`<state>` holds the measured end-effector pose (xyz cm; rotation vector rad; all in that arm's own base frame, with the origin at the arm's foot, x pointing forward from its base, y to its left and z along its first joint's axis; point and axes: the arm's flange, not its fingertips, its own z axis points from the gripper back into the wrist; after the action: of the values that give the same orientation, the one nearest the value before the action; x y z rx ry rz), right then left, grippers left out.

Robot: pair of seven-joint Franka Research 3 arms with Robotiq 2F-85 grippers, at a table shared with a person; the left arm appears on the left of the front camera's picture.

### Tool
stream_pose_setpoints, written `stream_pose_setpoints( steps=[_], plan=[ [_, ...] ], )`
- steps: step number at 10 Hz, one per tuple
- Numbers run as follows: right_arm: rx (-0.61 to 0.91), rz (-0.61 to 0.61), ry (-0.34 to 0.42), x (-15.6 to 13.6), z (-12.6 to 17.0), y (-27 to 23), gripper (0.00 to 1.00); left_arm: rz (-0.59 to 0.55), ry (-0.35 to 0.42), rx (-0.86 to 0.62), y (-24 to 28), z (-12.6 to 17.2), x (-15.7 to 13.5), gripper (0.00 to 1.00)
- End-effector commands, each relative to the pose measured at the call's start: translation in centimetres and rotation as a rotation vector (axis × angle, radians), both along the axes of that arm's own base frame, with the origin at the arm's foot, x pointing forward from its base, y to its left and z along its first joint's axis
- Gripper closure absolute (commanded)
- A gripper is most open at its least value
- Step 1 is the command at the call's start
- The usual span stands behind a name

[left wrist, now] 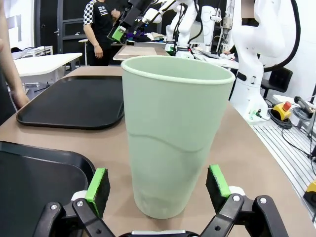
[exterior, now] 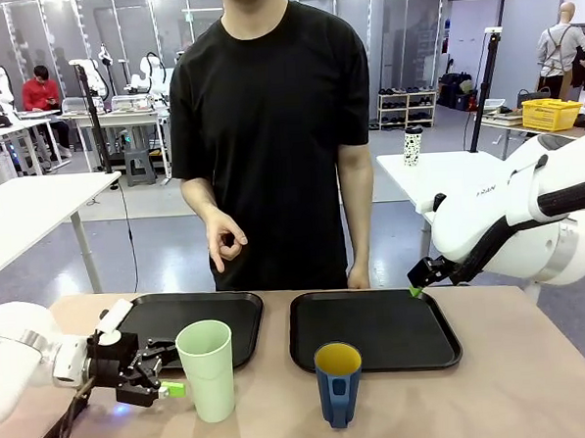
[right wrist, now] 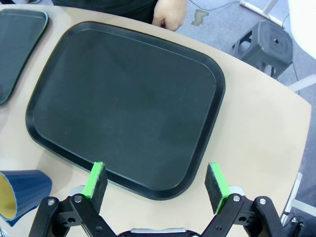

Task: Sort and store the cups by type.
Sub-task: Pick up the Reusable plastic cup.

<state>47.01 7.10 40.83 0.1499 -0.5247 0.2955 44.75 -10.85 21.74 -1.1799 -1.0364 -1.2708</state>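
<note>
A tall pale-green tumbler (exterior: 207, 371) stands upright on the table in front of the left tray. My left gripper (exterior: 165, 369) is open just to its left. In the left wrist view the tumbler (left wrist: 175, 133) stands between the green pads (left wrist: 97, 182), with a gap on each side. The dark-blue mug (exterior: 337, 383), yellow inside, stands near the table's front edge, before the right tray. My right gripper (exterior: 417, 283) hangs open above that tray's far right corner. In the right wrist view the mug (right wrist: 22, 195) is at lower left, and the right gripper (right wrist: 158, 180) holds nothing.
Two black trays lie side by side, the left tray (exterior: 234, 325) and the right tray (exterior: 397, 331), both bare. A person stands at the far edge, one hand (exterior: 225, 242) raised, the other hand (exterior: 357, 274) at the table edge. Bare tabletop (exterior: 517, 384) lies to the right.
</note>
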Motion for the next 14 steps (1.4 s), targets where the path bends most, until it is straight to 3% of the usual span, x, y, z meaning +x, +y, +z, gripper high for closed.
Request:
stream_pose_setpoints(
  steps=[1, 11, 14],
  plan=[
    [0.011, 0.004, 0.001, -0.2, -0.1, -0.3, 0.0, 0.004, 0.013, 0.003, -1.0, -0.7, 0.7, 0.0],
    [0.011, 0.004, 0.001, -0.2, -0.1, -0.3, 0.0, -0.083, 0.014, -0.043, -5.6, -1.3, 1.5, 0.0],
    [0.011, 0.004, 0.001, -0.2, -0.1, -0.3, 0.0, -0.113, -0.017, -0.061, -6.6, -1.1, 1.8, 0.0]
  ],
)
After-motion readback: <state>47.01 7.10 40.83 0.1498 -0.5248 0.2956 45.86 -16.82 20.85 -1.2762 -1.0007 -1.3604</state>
